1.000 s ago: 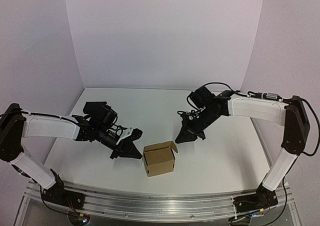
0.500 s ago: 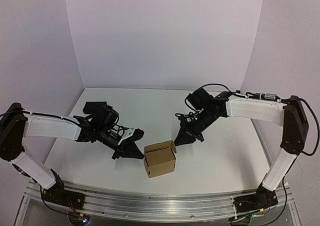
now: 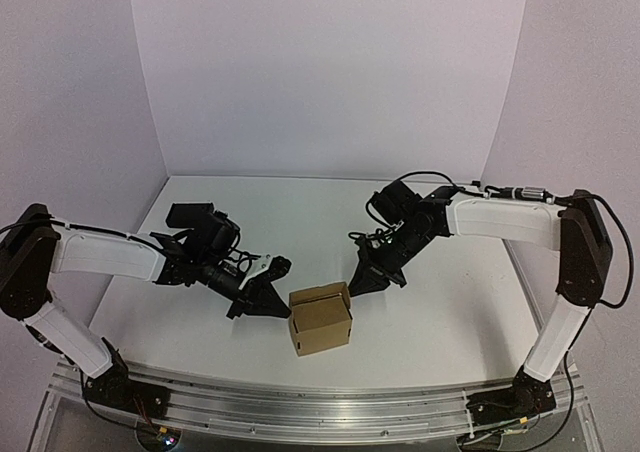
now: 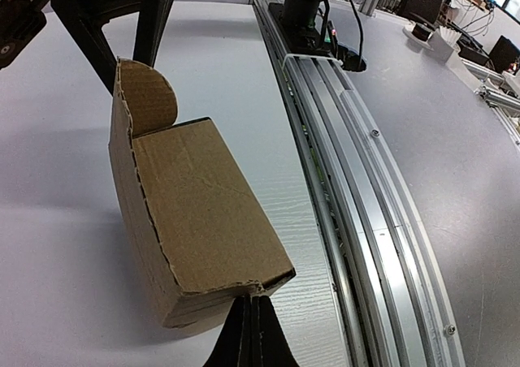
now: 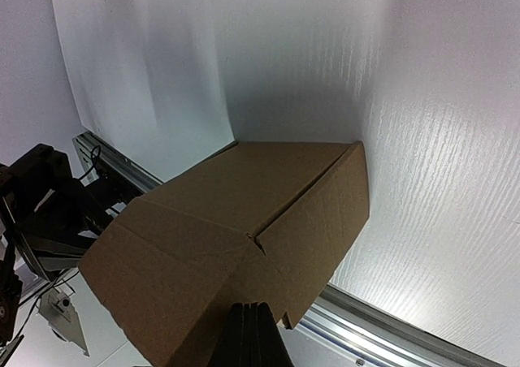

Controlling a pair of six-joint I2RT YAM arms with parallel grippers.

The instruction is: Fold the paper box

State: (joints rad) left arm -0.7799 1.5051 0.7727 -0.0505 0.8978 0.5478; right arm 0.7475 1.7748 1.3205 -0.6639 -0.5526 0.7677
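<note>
The box (image 3: 320, 320) sits on the table (image 3: 440, 312) as a small brown cuboid, right between the two end effectors and a bit closer to the arm bases than either of them.

The left end effector (image 3: 274, 310) is pinched all the way shut with nothing in it. Its tip points at the left side of the box, just beside it and roughly level with its top. In the left wrist view the closed fingers (image 4: 250, 334) come to a point right at the near edge of the box (image 4: 195, 221). It looks like contact, but I can't say for sure. A rounded flap (image 4: 148, 99) stands up at the far end of the box from that end effector.

The right end effector (image 3: 360, 286) is shut tight too, and it's also empty. It hangs just above and behind the box's top right corner, tilted down toward it. In the right wrist view its fingers (image 5: 253, 334) aim straight at the box (image 5: 236, 237), at a notch where two panels meet along the top edge. It's very close, but I can't tell whether it's actually touching.

The box lid looks mostly down, with its right-hand end raised a little near the right end effector.
</note>
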